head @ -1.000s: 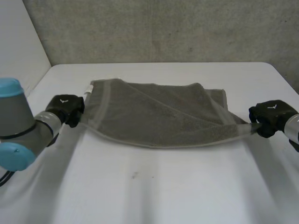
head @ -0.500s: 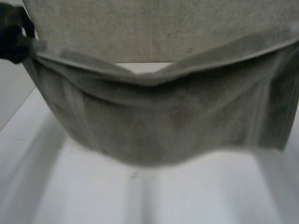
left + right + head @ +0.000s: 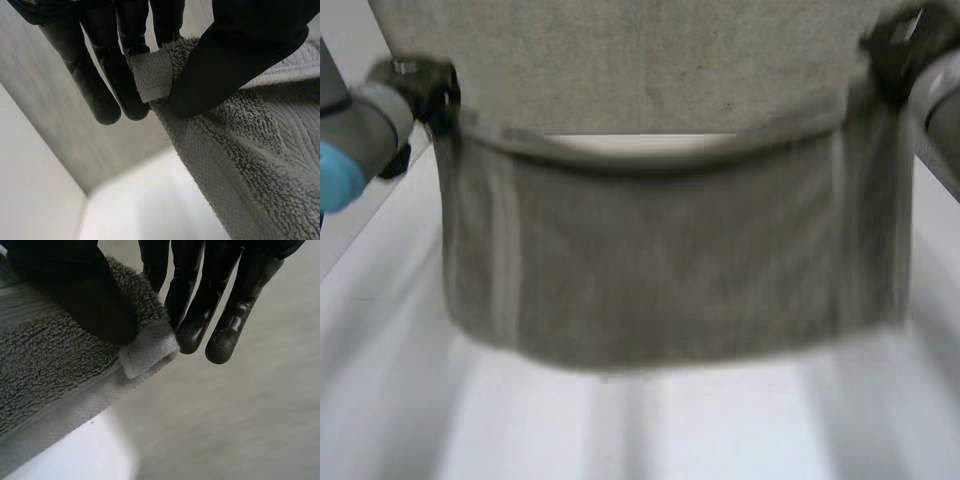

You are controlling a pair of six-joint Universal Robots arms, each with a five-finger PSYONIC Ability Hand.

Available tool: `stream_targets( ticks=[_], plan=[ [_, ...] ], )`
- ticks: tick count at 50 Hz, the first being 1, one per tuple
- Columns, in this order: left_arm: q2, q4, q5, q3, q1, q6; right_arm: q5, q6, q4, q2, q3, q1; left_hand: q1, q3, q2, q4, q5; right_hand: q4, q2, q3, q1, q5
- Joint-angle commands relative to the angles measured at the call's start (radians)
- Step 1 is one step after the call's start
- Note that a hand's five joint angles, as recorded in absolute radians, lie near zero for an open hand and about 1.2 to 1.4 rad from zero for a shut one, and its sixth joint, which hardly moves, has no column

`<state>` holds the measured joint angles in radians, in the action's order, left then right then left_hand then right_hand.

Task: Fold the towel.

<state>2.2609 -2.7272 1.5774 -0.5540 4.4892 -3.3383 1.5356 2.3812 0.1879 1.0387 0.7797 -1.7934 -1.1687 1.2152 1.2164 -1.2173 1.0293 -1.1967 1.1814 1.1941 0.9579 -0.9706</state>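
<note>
Hanging mid-frame above the table (image 3: pixel 720 430), the towel (image 3: pixel 660 260) is pinched at its top corners by the left hand (image 3: pixel 425 90), upper left, and right hand (image 3: pixel 895 45), upper right; lift step, likely needing next an even lay-down into a fold

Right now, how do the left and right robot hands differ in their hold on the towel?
The left robot hand holds the towel by its left top corner, the right robot hand by its right one. In the head view the left sits lower than the right. Both pinch their corner between thumb and fingers.
</note>
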Motion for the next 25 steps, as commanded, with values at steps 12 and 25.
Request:
stream_targets(
  ticks=[12, 25],
  plan=[
    [-0.070, -0.256, 0.052, -0.004, -0.051, 0.266, -0.012, 0.092, -0.304, 0.149, 0.110, 0.000, -0.228, 0.181, 0.180, -0.179, 0.192, -0.200, 0.215, 0.202, 0.438, -0.251],
    [-0.067, -0.403, 0.010, -0.571, -0.005, 0.258, -0.172, 0.082, -0.239, 0.015, 0.470, 0.025, -0.228, 0.181, 0.180, -0.179, 0.192, -0.200, 0.215, 0.202, 0.438, -0.251]
  ],
)
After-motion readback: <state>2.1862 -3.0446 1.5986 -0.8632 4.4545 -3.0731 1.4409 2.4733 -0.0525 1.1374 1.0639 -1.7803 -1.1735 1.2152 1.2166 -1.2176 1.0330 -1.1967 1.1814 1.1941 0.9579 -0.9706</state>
